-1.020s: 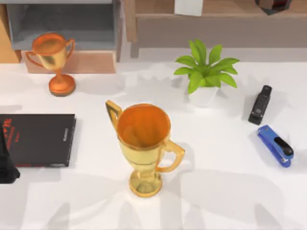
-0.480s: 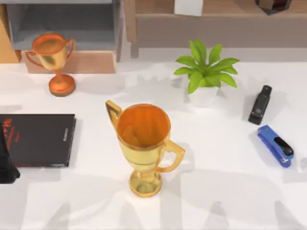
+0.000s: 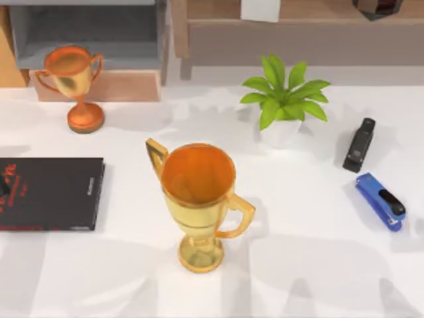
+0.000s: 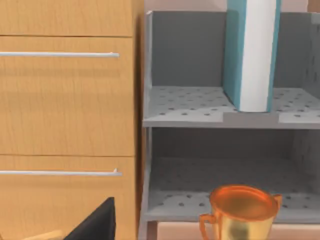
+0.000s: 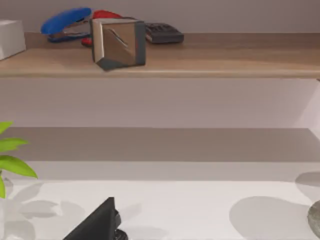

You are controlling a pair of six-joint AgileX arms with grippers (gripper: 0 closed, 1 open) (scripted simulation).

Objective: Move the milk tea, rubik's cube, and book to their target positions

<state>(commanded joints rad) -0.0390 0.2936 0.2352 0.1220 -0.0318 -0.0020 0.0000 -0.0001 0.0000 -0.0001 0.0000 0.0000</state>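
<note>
The book [image 4: 250, 50], teal-covered with white page edges, stands upright on the upper level of the grey perforated rack [image 4: 190, 107]. A dark part of my left gripper [image 4: 95, 222] shows low in the left wrist view, well short of the rack. The rubik's cube [image 5: 119, 42], dark-edged with shiny faces, rests on the wooden shelf [image 5: 225, 60]; it is also at the back right in the top view [image 3: 377, 6]. A dark part of my right gripper [image 5: 95, 222] hangs over the table, far from the shelf. A white block [image 3: 260, 10] sits on that shelf; I cannot tell whether it is the milk tea.
A large gold trophy [image 3: 199, 199] stands mid-table and a smaller one [image 3: 73, 83] at the back left. A potted plant [image 3: 283, 99], a black stapler [image 3: 359, 144] and a blue stapler [image 3: 380, 201] are on the right. A thin black book [image 3: 50, 193] lies at the left edge.
My left arm's dark gripper, over the black book at the left edge, has pulled back mostly out of the top view. The shadows along the table's front edge have shifted.
</note>
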